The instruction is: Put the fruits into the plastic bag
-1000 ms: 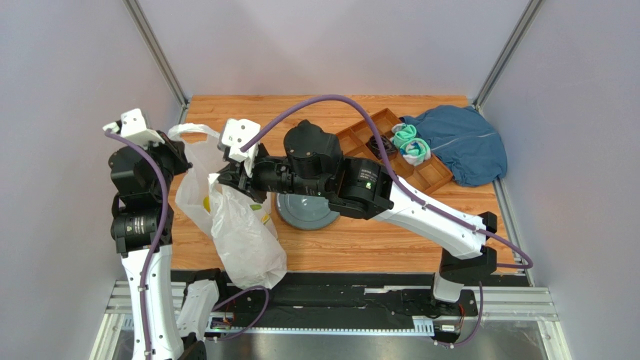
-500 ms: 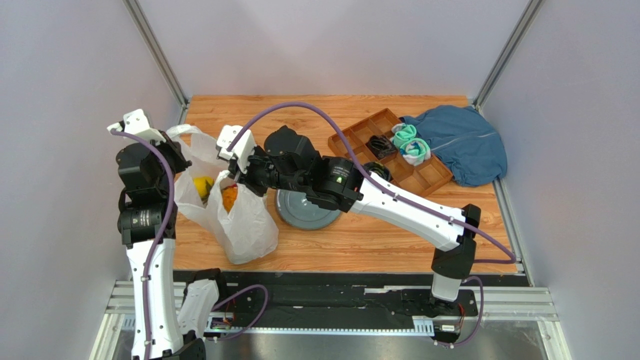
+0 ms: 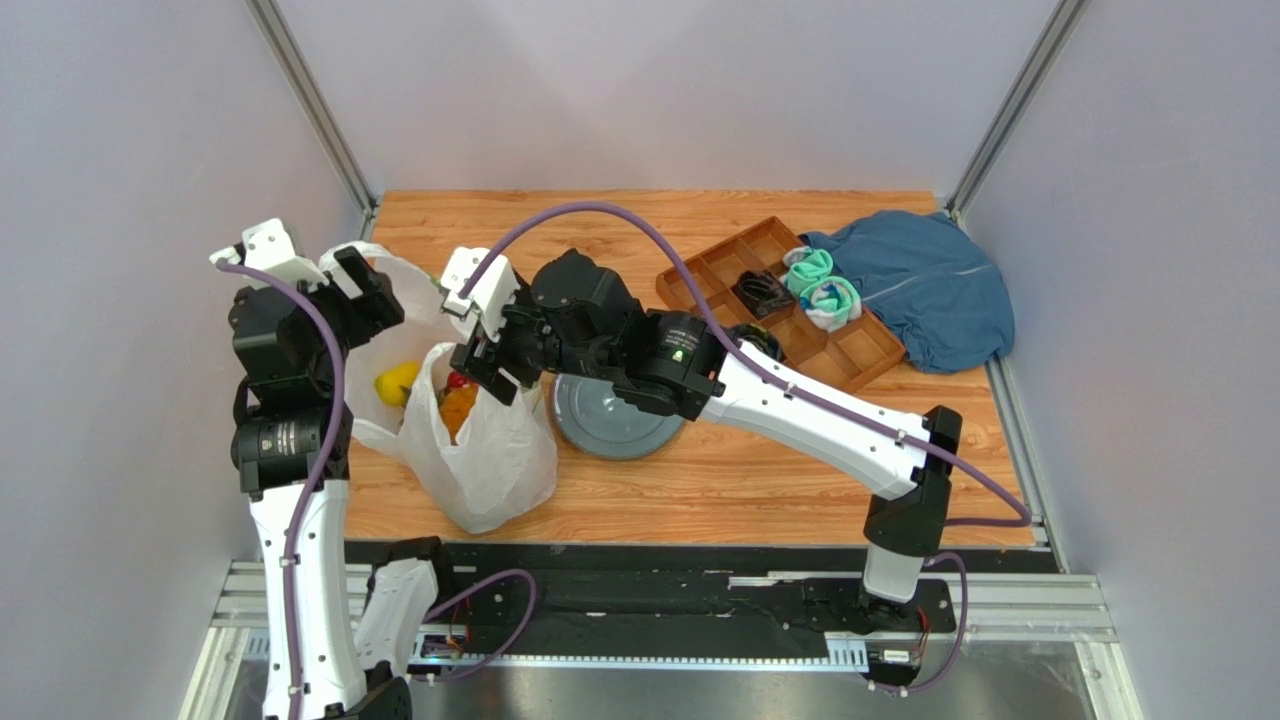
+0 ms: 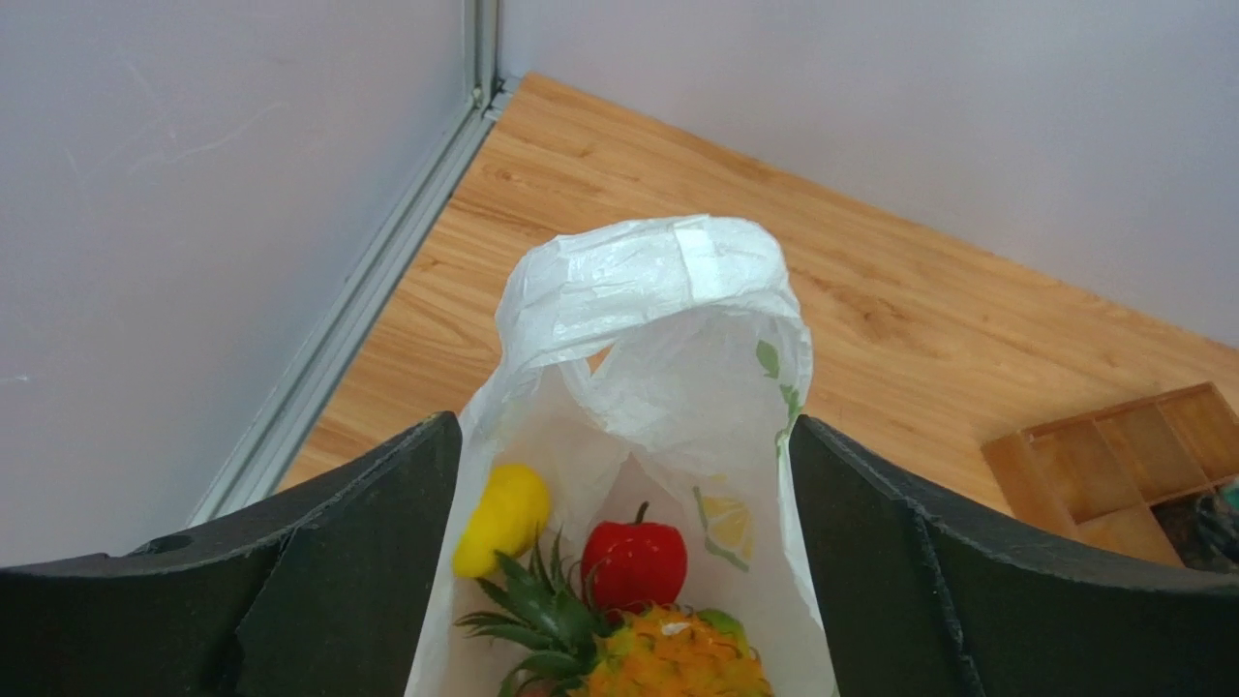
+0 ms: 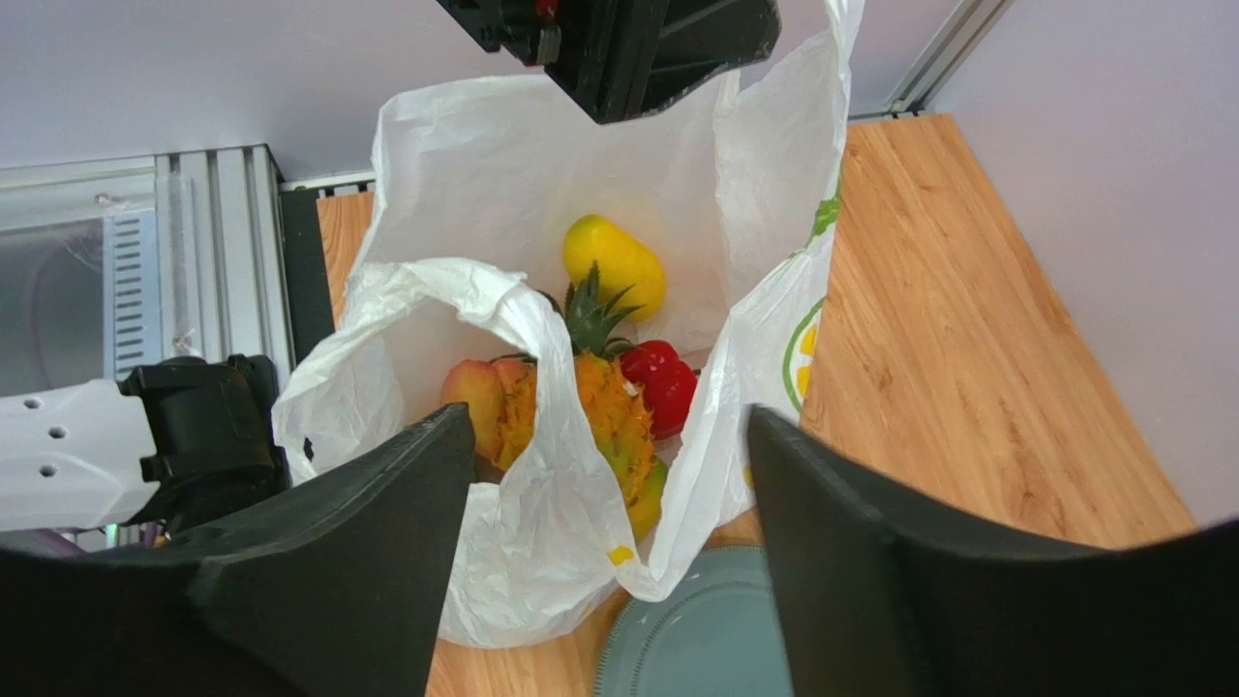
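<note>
Black and spread wide, the left gripper (image 3: pixel 365 293) hangs over the far left rim of the plastic bag (image 3: pixel 489 465). Its fingers (image 4: pixel 364 581) stand either side of one white handle and clamp nothing. The bag sits on the left part of the wooden table (image 3: pixel 676 225), towards the near edge, its mouth gaping upward. The fruits lie inside it. A yellow fruit (image 5: pixel 614 262) is at the left side, and beside it is a pineapple (image 5: pixel 604 414) with its green crown pointing towards the yellow one. A red fruit (image 5: pixel 665 385) touches the pineapple, and a peach (image 5: pixel 473 389) is half hidden under a fold of plastic.

The right gripper (image 3: pixel 489 368) hovers over the bag's right rim, jaws also well apart and holding nothing. Just right of the bag lies a grey plate (image 3: pixel 601 428), partly under the right arm. Farther right and back is a wooden tray (image 3: pixel 849 353) with rolled socks (image 3: pixel 819 285) in it, and a blue cloth (image 3: pixel 917 293) is bunched beside the tray at the far right corner.
</note>
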You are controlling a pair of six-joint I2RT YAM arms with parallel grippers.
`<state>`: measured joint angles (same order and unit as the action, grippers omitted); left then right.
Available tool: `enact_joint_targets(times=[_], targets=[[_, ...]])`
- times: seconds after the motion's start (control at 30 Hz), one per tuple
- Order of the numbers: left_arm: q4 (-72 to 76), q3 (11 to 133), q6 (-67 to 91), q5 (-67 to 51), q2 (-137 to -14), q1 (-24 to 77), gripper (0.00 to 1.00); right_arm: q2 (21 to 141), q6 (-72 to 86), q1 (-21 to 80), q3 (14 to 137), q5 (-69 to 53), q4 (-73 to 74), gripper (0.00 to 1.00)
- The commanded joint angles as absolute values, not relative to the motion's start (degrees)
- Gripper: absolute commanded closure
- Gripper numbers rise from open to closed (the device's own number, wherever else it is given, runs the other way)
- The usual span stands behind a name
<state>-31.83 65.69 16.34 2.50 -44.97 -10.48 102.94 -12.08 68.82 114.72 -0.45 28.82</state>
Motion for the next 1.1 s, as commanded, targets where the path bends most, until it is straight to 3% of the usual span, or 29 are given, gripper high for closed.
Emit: enact_joint_targets(times=[0.0,0.17,0.5,0.8,1.07], targets=[[-33.83,69.35,17.23,3.25,-42.19,-10.37,0.07,98.62,-13.1,68.91,114.61,-0.09,26.8,0.23],[-36.73,69.08,18.1,2.63,-38.06,-10.37,0.05,93.35,-12.66,68.99,108.21,-0.52,24.09,0.17],[-41.65,68.82,16.27,4.48,-24.62,-10.37,0.04,76.57,-2.12,63.56,87.29,-0.09,19.95,0.16],[-52.81,73.39,17.05,8.96,-22.94,-10.37,0.03,58.46,15.11,47.22,67.96,15.89,22.41,0.16],[-56.78,73.39,17.67,9.32,-22.15,-10.37,0.03,43.96,18.19,43.07,56.52,30.49,25.93,0.17]])
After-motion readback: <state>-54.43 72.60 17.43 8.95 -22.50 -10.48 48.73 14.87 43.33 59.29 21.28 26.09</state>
